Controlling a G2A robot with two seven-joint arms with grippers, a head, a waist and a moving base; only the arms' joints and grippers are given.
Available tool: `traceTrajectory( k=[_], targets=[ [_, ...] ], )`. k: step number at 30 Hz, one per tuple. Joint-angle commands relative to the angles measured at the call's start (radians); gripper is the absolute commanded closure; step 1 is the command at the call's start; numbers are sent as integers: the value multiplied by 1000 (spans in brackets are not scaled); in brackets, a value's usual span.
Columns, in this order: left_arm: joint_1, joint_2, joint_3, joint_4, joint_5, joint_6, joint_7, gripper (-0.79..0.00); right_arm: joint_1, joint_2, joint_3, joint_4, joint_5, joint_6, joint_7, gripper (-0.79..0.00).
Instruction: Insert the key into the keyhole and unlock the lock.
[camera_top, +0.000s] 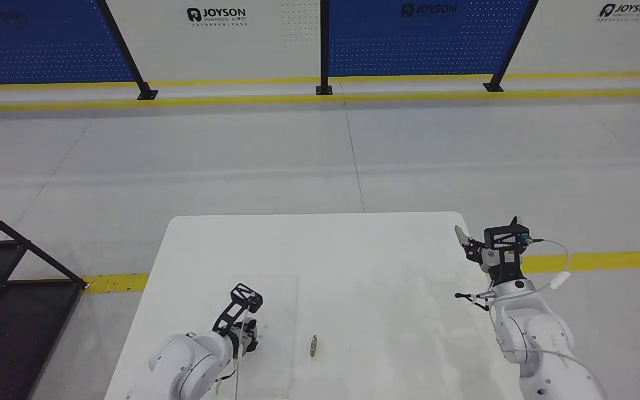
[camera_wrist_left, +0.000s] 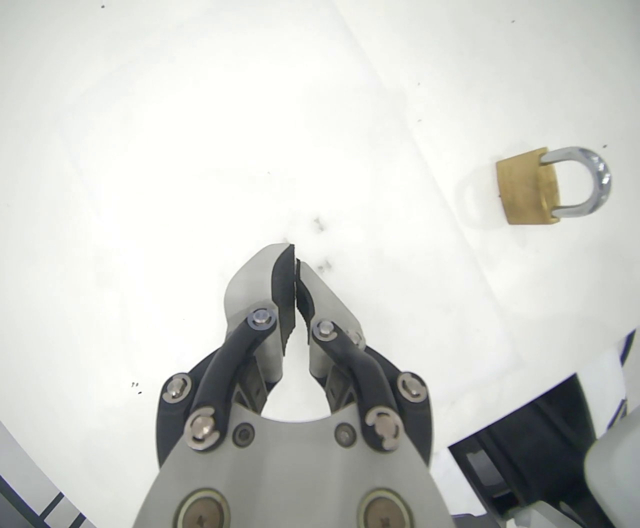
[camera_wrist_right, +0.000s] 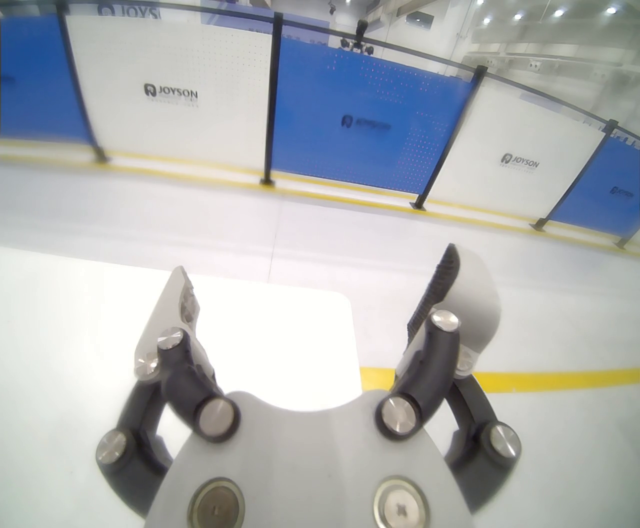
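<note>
Left wrist cam gives me the good look: the padlock (camera_wrist_left: 530, 187) stands upright on the smooth white counter (camera_wrist_left: 150, 150). It has a blocky brushed-brass body and a shiny silver U-shaped shackle with both legs seated in it. It sits near the left jaws, off to one side, not touching them. Those jaws are pressed together, black ribbed pads (camera_wrist_left: 282, 280) meeting at the tips.

From the top cam the padlock (camera_top: 314, 346) is just a tiny dark speck near the counter's edge nearest the robot, beside the left arm.

The right jaws are spread wide at the counter's far right corner, one toothy black pad (camera_wrist_right: 432, 290) facing inward.

Behind that are blue and white perforated fence panels (camera_wrist_right: 370, 115) with printed logos, plus yellow floor stripes (camera_wrist_right: 550, 375).
</note>
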Motion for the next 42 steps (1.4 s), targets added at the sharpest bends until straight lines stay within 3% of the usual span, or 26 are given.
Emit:
traceTrajectory(
  k=[1,8,14,17,21,25,29,33,37,42],
  targets=[
    [9,1,-9,-10,-3,7,18,0,0,0,0,0,0,0,0,-785],
    [51,6,-43,-32,-7,15,82,0,0,0,0,0,0,0,0,-785],
    [113,10,-114,-90,-86,-14,250,0,0,0,0,0,0,0,0,-785],
    [153,13,-162,-101,-171,-84,365,0,0,0,0,0,0,0,0,-785],
    [176,17,-223,-88,-280,-248,536,0,0,0,0,0,0,0,0,-785],
    [166,17,-222,-41,-307,-379,701,0,0,0,0,0,0,0,0,-785],
    [153,11,-186,12,-285,-416,868,0,-4,0,-5,7,-52,17,8,-785],
    [121,6,-145,62,-310,-465,943,0,-34,-5,-76,-26,-132,18,18,-785],
    [118,5,-143,89,-308,-495,1006,0,-92,-8,-191,-97,-215,-65,20,-785],
    [118,5,-143,89,-308,-495,1006,0,-147,-13,-367,-122,-363,-158,31,-785]
  ],
)
